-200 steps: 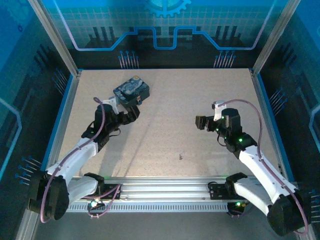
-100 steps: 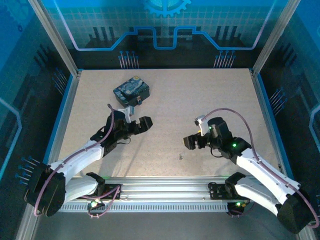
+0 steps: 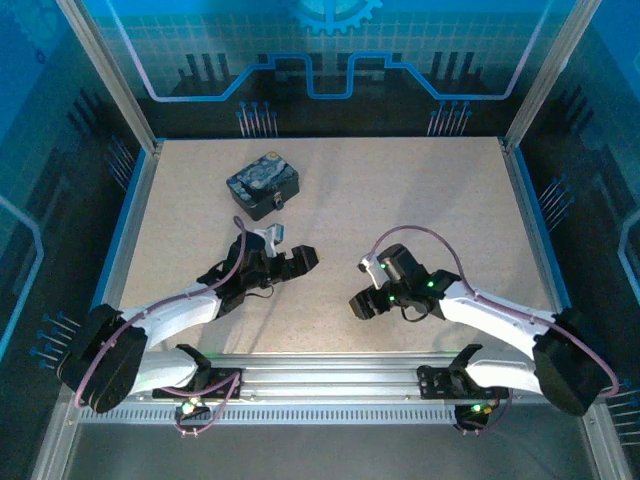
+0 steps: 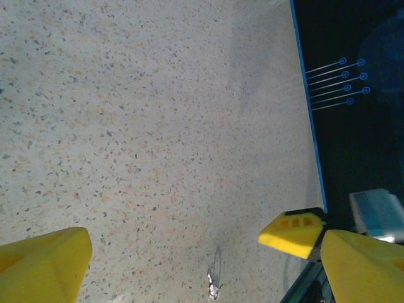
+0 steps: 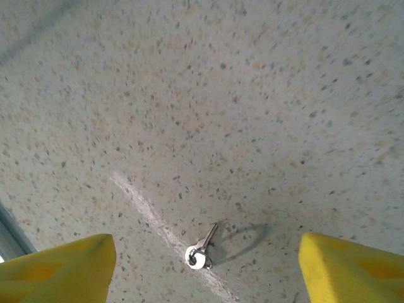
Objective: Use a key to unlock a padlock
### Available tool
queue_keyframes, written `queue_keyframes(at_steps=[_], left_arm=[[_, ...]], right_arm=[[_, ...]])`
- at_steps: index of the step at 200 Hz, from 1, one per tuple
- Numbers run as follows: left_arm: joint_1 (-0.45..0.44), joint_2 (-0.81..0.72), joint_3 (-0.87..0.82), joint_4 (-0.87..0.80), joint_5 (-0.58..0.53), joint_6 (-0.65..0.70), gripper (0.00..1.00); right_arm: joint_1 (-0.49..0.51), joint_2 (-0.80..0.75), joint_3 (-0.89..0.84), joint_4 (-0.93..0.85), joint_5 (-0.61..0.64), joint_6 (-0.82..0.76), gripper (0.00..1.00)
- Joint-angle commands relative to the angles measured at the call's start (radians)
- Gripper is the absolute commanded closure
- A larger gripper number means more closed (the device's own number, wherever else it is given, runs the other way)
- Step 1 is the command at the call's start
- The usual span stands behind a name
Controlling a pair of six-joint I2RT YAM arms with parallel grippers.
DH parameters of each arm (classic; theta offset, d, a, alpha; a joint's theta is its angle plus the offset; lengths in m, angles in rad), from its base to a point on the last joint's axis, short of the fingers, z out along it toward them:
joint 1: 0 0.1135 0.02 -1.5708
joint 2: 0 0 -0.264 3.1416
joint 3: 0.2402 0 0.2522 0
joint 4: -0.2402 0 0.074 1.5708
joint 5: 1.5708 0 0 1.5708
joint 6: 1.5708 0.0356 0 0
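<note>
The key point(image 5: 201, 250), a tiny silver sliver on a small ring, lies flat on the speckled table. My right gripper point(image 5: 207, 247) hangs open over it, one yellow finger on each side and neither touching it. In the top view the right gripper point(image 3: 362, 303) sits low at the near centre. The key point(image 4: 213, 288) lies beyond the wide-open fingers of my left gripper point(image 4: 205, 255), which holds nothing. The left gripper point(image 3: 303, 261) is just left of the right one. A tiny silvery piece, probably the padlock point(image 3: 276, 204), rests against the tin's near edge.
The dark blue swirl-painted tin point(image 3: 263, 183) stands at the back left of the table. A yellow finger point(image 4: 293, 231) of the right gripper pokes into the left wrist view. A pale scratch point(image 5: 145, 211) crosses the table by the key. A metal rail point(image 3: 320, 380) runs along the near edge.
The left gripper has left the tin and swung toward the near centre. The right gripper has come in and down from the right, over the key's spot.
</note>
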State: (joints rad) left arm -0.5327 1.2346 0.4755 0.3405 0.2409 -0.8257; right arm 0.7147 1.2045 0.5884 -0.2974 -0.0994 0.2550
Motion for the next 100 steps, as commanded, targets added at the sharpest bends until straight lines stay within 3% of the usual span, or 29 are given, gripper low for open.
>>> queue_keyframes(at_steps=[1,100], left_arm=[[-0.010,0.010,-0.019,0.043,0.007,-0.013,0.05],[-0.010,-0.001,-0.027,0.032,-0.008,-0.009,0.05]], right_arm=[[0.018,0.039,0.011,0.008,-0.029,-0.009,0.27],[0.038,0.137,0.020,-0.004,-0.049,0.012,0.41]])
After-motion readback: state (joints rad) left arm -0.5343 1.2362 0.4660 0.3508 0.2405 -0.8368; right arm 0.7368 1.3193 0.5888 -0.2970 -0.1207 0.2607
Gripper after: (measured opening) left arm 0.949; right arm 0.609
